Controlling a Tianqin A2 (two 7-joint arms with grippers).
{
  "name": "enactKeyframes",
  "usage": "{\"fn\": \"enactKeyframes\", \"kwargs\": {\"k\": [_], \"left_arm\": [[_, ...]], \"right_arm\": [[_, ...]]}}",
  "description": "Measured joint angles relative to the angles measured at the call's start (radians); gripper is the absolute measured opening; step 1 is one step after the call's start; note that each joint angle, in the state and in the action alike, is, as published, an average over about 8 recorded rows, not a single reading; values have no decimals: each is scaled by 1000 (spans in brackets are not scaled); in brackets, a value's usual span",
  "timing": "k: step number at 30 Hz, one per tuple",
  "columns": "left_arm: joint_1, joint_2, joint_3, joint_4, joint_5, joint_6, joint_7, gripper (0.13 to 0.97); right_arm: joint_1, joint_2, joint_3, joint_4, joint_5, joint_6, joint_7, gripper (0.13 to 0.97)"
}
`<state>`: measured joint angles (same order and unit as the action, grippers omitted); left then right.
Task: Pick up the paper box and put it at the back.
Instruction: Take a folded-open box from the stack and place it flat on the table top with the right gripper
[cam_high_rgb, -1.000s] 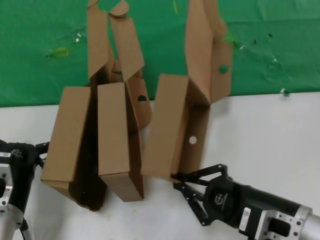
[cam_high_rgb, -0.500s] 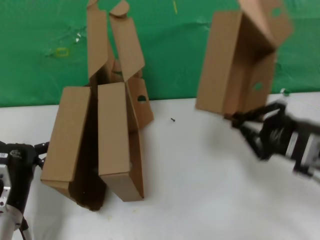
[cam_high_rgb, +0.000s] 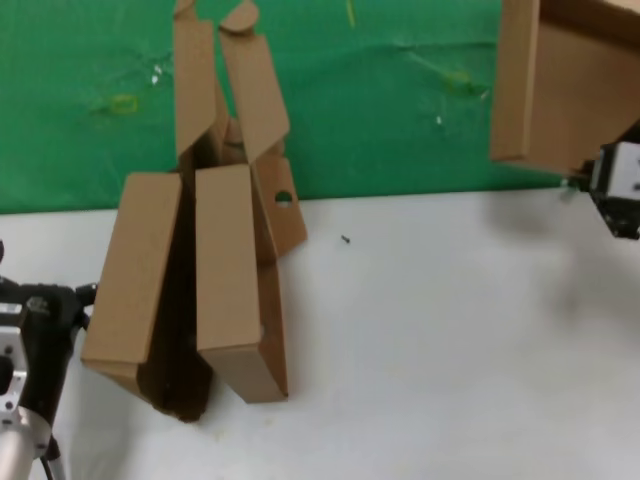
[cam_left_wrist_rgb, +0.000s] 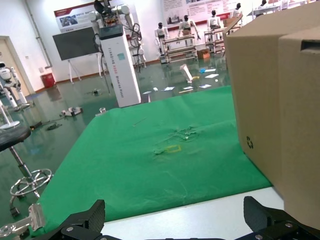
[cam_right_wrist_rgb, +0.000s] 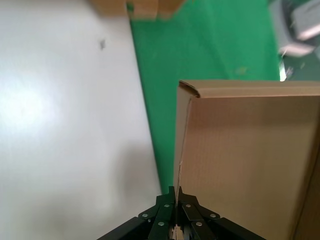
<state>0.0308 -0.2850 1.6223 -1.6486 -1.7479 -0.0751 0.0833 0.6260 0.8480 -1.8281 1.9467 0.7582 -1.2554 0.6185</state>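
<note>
My right gripper (cam_high_rgb: 592, 178) is shut on a wall of the paper box (cam_high_rgb: 560, 80), an open brown cardboard mailer. It holds the box in the air at the far right, over the edge where the green cloth (cam_high_rgb: 400, 100) meets the white tabletop. In the right wrist view the jaws (cam_right_wrist_rgb: 176, 197) pinch the thin box wall (cam_right_wrist_rgb: 240, 160), with the cloth (cam_right_wrist_rgb: 200, 45) below. My left gripper (cam_high_rgb: 75, 305) is open and empty at the near left, next to the other boxes; it shows wide open in the left wrist view (cam_left_wrist_rgb: 172, 225).
Two other brown cardboard boxes (cam_high_rgb: 135, 280) (cam_high_rgb: 235, 270) stand leaning together at the left, lids raised over the cloth; one fills the side of the left wrist view (cam_left_wrist_rgb: 275, 100). A small dark speck (cam_high_rgb: 345, 239) lies on the white tabletop (cam_high_rgb: 420, 340).
My right gripper has lifted the paper box from beside the other boxes and carried it right and toward the back. The left arm has not moved.
</note>
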Motion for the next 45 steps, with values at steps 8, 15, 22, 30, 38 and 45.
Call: {"fn": "enactKeyframes", "kwargs": {"k": [8,15,22,30,38,45], "left_arm": [[1,6,-5,-3,15,10,-1,966],[3,7,-9,-4,20,12,-3,966],[6,4,-11,-4,20,9,-4,966],[13,0,-23,-4,20,10,-9,966],[17,-1,-32,-4,22,10,-13,966],[17,-2,-30,-5,23,7,-11,966]], "right_arm": [[189,-147,-151,-184,-164,-130,-37,149],[266,-294,-263,-343,-330,-127,-67,149],[316,-423,-331,-506,-447,-90,-85,149],[356,-513,-353,-675,-522,-20,-87,148],[361,-545,-342,-751,-551,30,-85,148],[356,-539,-328,-728,-559,22,-95,164]]}}
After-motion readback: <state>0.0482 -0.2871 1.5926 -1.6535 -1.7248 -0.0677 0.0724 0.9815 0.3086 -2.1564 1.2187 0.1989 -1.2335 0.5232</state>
